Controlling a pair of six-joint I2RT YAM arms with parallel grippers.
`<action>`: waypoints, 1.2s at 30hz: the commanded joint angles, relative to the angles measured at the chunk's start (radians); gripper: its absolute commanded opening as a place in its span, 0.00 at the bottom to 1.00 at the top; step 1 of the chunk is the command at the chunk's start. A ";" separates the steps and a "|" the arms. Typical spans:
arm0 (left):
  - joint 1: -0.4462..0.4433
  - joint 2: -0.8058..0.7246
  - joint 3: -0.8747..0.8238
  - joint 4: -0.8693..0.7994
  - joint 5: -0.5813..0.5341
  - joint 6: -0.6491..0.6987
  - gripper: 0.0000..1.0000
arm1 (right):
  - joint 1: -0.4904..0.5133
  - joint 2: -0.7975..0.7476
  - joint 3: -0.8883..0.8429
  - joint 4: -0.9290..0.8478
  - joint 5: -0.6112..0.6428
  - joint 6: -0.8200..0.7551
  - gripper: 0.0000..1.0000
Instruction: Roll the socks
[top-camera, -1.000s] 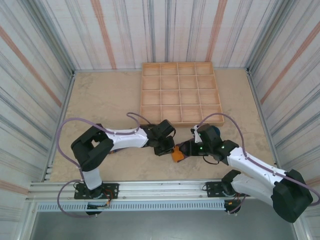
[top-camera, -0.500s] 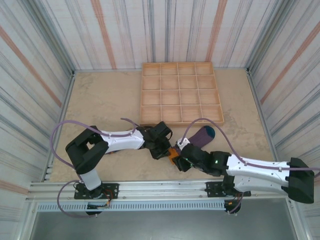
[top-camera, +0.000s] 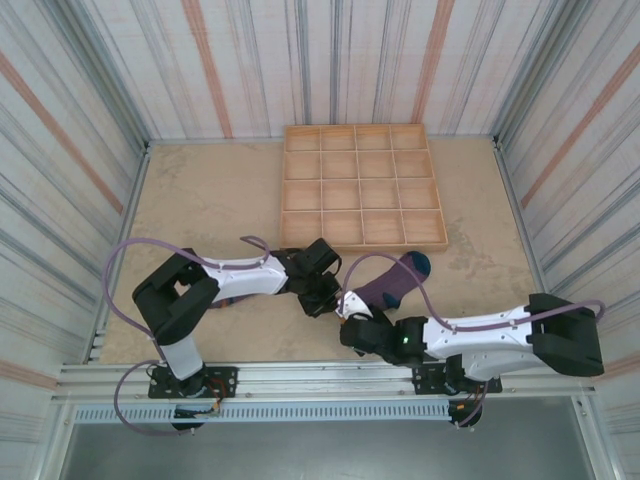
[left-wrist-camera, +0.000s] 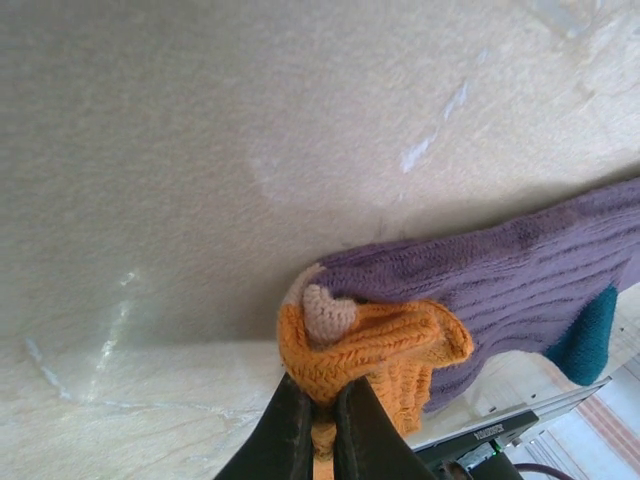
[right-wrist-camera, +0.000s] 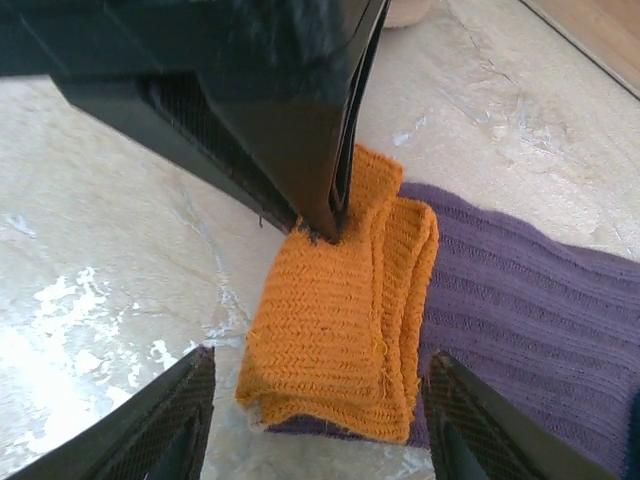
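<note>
Inspection: the socks (top-camera: 388, 284), cuff end.

1. You had the socks laid together as one purple length on the table (top-camera: 220, 200). Their orange cuff (right-wrist-camera: 340, 320) was folded over on itself, with a bit of peach cuff (left-wrist-camera: 325, 312) tucked into the fold. No roll had been formed beyond that first fold, so I judged the task to be at its start.

2. The left gripper (left-wrist-camera: 318, 395) was closed tight on the orange cuff, pinching the fold between its fingertips. From that grip the purple leg ran away to its right, ending at a teal toe (top-camera: 418, 263) near the wooden tray (top-camera: 285, 190).

3. The right gripper (right-wrist-camera: 322, 358) stood partly open, one finger on each side of the orange cuff, and held nothing.

4. Change noted: within the last second your right arm swung down along the near edge, and its gripper came at the cuff from the near side, opposite the left gripper. That uncovered the leg of the socks, which now showed full length. The jaws also narrowed somewhat. I read this as setting up a second grip on the fold, which rolling would need.

5. Markings: no brand or label was seen on the socks or tray. A small mark on dark hardware below the left gripper was too small to read.
</note>
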 joint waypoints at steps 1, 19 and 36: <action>0.012 -0.010 -0.006 -0.036 0.015 0.017 0.00 | 0.023 0.054 0.017 0.039 0.101 0.028 0.57; 0.019 -0.026 -0.044 0.000 0.025 0.022 0.00 | 0.040 0.187 0.026 0.108 0.146 0.057 0.35; 0.043 -0.153 -0.070 0.023 -0.074 0.067 0.68 | -0.181 0.030 -0.143 0.286 -0.282 0.129 0.00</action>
